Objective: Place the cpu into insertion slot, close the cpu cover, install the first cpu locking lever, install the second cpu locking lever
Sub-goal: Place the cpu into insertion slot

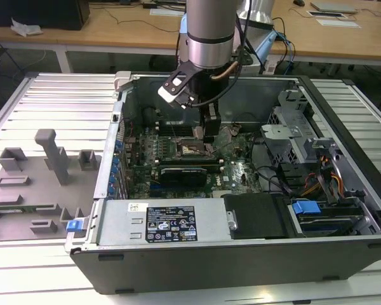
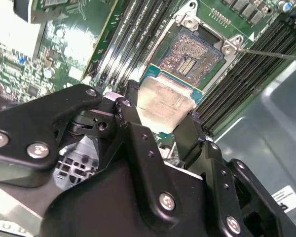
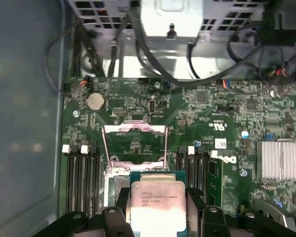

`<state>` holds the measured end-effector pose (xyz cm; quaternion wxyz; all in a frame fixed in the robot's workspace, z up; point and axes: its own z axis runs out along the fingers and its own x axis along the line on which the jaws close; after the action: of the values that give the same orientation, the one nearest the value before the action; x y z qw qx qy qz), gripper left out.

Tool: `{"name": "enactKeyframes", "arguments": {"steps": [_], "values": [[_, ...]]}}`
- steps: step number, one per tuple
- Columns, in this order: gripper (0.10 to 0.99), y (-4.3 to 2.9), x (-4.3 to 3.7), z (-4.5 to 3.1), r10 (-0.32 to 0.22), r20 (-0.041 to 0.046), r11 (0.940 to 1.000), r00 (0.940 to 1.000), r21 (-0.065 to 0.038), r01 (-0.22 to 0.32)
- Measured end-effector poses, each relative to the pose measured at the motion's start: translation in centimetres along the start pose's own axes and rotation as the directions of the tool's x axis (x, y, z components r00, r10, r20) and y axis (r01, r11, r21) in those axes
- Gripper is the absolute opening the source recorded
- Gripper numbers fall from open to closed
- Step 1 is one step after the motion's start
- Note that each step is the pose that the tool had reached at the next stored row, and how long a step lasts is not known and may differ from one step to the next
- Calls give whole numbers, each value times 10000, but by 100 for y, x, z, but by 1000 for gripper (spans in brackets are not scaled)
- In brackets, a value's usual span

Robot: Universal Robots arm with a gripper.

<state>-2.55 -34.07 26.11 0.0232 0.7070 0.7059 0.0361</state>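
One open tower case (image 1: 241, 267) lies on its side on the slatted tabletop (image 1: 51, 101), and I have the arm (image 1: 209, 32) reaching down into it over the motherboard (image 3: 212, 108). The gripper (image 2: 160, 116) hangs just above the board with its fingers (image 2: 130, 118) clamped on two opposite edges of the cpu (image 2: 163, 103), metal top facing the wrist cameras.

The insertion slot (image 2: 197, 57) is bare, its contact field exposed. The cpu cover (image 3: 134, 128) stands swung up on the far side of it in the first wrist view. In the second wrist view the chip overlaps the slot's near edge, so I judge it is not yet centred or seated.

To do this well I would hold the chip level, square its edges to the slot frame, centre it, then descend straight down. Sliding sideways across the contacts could bend them, and tilting could catch a corner.
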Motion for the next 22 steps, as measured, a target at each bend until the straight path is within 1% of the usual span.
{"name": "enactKeyframes", "arguments": {"steps": [1,4,8,9,13,14,15,18,19,22], "values": [[537,-1,0,14,50,5,10000,10000,0,-50],[537,-23,-2,123,58,6,10000,10000,-6,-58],[537,-47,-2,204,57,4,10000,10000,-11,-57],[537,-65,3,232,43,3,10000,10000,-20,-43],[537,-96,7,253,-89,-17,10000,10000,-26,89],[537,-109,7,258,-130,-46,9999,9999,-62,130],[537,-128,7,266,-140,-51,9998,9999,-123,140],[537,-132,7,277,-108,-46,9999,9999,-129,108],[537,-135,10,281,-3,-40,9999,10000,-131,3],[537,-146,34,284,65,-32,9999,10000,-133,-66]]}}
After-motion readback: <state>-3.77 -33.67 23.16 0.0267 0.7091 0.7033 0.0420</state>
